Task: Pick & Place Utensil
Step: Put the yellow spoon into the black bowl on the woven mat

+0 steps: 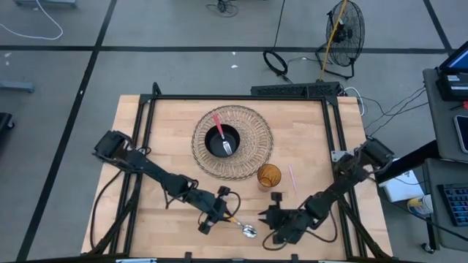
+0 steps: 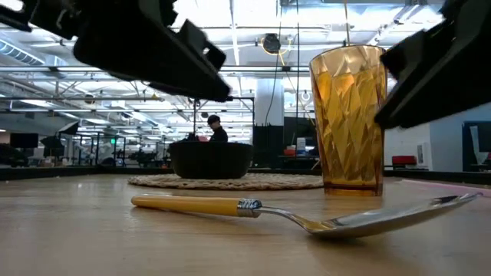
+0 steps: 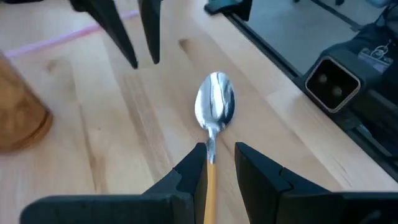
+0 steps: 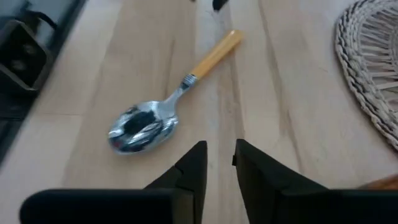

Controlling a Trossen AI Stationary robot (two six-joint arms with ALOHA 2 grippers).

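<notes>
The spoon (image 2: 307,215) lay right up front, flat on the wooden table (image 1: 146,139) near its front edge, yellow handle (image 2: 192,205) stretched one way and shiny bowl (image 2: 391,221) the other, nothing lifting it. And there was the left gripper (image 3: 219,163), down low over the handle, its two dark fingers (image 3: 193,169) spread a little with the yellow shaft running up between them; whether the pads touched it could not be told. From above, that left gripper (image 1: 217,212) sat at the handle end while the spoon's bowl (image 1: 249,231) pointed toward the other arm. The right gripper (image 1: 276,216) was moving just beside the bowl end, its fingers (image 4: 193,165) drawn close together with only a narrow slit between, holding nothing, the spoon (image 4: 163,107) lying free ahead of them. Moving outward, an amber tumbler (image 1: 268,176) stood upright just behind the spoon, close to the edge of a round woven mat (image 1: 252,124). On that mat sat a black bowl (image 1: 213,141) with a red-handled fork (image 1: 221,133) resting in it. A thin pink straw (image 1: 292,177) lay on the wood beside the tumbler.
</notes>
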